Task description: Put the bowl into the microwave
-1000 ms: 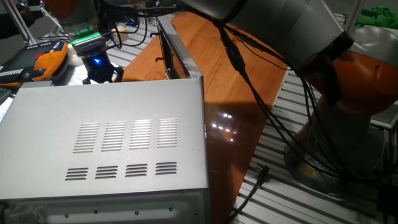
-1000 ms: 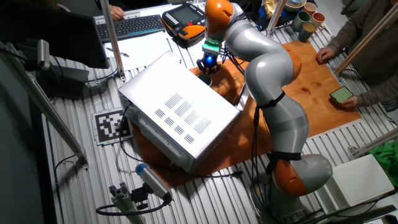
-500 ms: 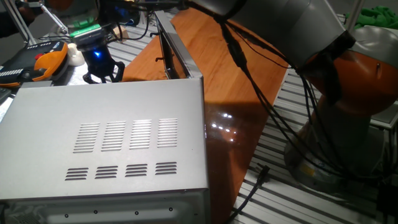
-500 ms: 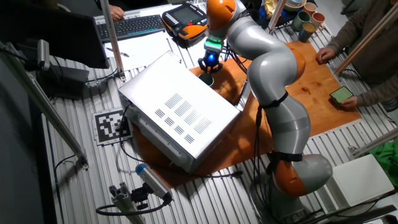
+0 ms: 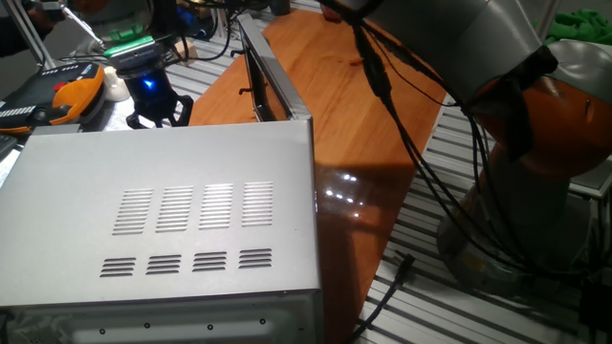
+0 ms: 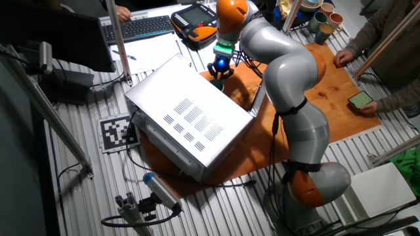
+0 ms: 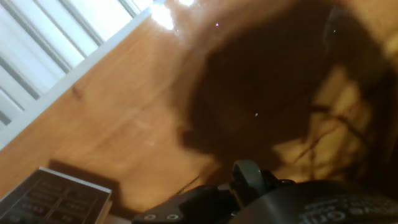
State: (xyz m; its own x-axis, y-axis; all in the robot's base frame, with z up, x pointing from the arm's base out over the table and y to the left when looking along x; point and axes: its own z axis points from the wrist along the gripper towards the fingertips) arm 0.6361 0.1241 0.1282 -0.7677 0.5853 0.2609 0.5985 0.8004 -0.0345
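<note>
The microwave [image 5: 172,220] fills the front of one fixed view, vent slots on top, its door [image 5: 263,81] swung open; it also shows in the other fixed view [image 6: 187,118]. My gripper [image 5: 153,113] hangs just behind the microwave's far edge, blue light lit, and shows in the other fixed view [image 6: 218,71] too. In the hand view a large dark round shadow lies on the wooden table [image 7: 124,112]. In the other fixed view the bowl [image 6: 218,84] is a dark round shape right under the gripper.
A white rounded lump [image 5: 115,84] lies left of the gripper. The microwave's keypad [image 7: 53,196] shows below in the hand view. An orange pendant [image 6: 197,16], a keyboard [image 6: 141,26], mugs [image 6: 321,19] and people's hands [image 6: 341,59] ring the table.
The gripper has risen slightly behind the microwave and the arm's upper links have shifted a little. The microwave and its door have not moved.
</note>
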